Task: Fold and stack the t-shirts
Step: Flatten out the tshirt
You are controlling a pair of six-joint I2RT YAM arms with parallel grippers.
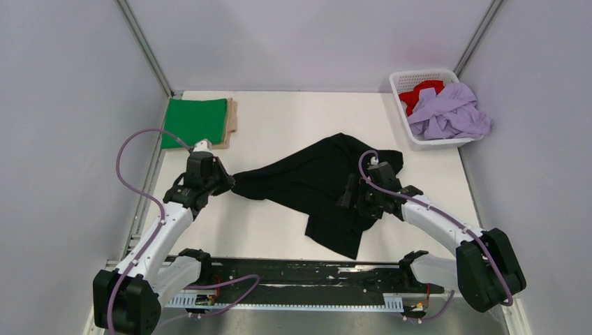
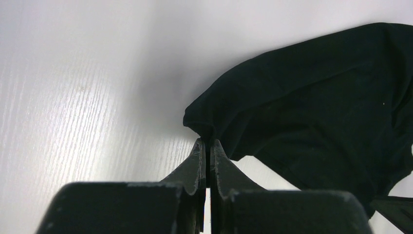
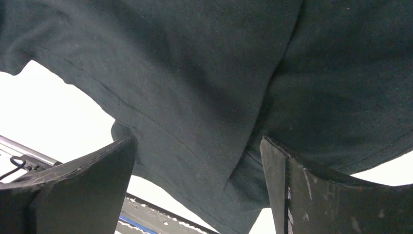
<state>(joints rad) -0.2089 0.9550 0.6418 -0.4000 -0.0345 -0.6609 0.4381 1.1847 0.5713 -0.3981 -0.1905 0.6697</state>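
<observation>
Left gripper (image 2: 207, 142), jaws together, pinches the 9 o'clock tip of the black t-shirt (image 1: 314, 185). Right gripper (image 3: 197, 141), jaws apart, hangs over its cloth. The shirt lies mid-table, long axis 9 to 3 o'clock. White basket (image 1: 426, 72), 2 o'clock, holds the lilac tee (image 1: 450, 112) and red tee (image 1: 419, 94). Folded green tee (image 1: 195, 120) lies on the tan tee (image 1: 232, 122), 10 o'clock.

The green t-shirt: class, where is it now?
In the top view, the green t-shirt lies folded far left on the table, atop a tan t-shirt.

Top view high, looking down over table (image 1: 279, 125), both wrist views close; all three share black t-shirt (image 1: 314, 181)
</observation>
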